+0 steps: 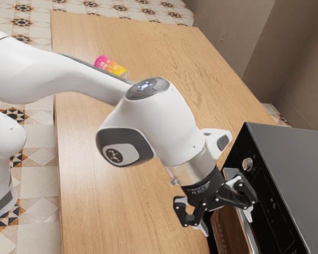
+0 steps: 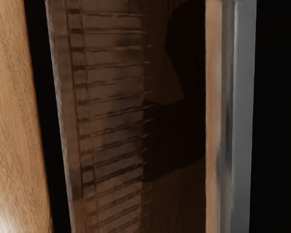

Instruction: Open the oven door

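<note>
Edging dark glass [image 2: 121, 121], straight silvery handle [image 2: 243, 116].

The arm [image 1: 160, 119] is extended from the exterior view's left and bent at the wrist [image 1: 190, 168]; the claw [image 1: 226, 221] is pointed downward, fingers [image 1: 248, 213] spread apart.

grained wood tabletop [image 1: 106, 201], glossy dark glass oven door [image 2: 111, 121], smooth metal handle [image 2: 243, 116], matt grey oven top [image 1: 302, 159]
</note>
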Robot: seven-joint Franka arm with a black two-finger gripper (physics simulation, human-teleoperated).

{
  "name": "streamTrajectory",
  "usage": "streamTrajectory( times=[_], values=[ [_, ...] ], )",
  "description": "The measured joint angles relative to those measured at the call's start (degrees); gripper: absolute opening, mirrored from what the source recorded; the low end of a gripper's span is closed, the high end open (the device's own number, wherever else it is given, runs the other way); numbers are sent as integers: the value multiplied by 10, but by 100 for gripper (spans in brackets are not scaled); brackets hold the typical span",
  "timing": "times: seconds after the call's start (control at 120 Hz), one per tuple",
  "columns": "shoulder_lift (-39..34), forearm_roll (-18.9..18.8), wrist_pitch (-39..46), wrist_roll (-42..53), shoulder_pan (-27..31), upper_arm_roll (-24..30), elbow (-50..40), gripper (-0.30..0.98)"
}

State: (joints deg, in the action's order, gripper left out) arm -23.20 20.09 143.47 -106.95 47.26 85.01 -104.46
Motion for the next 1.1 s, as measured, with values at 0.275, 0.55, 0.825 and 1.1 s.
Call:
streamTrajectory(
  times=[0.275,0.55,0.825,1.1],
  values=[
    [-1,17,0,14,2,0,-6,68],
    [-4,25,0,26,10,3,-9,68],
    [-5,26,0,38,32,21,-7,68],
    [-5,42,-1,47,42,30,-8,53]
  ],
)
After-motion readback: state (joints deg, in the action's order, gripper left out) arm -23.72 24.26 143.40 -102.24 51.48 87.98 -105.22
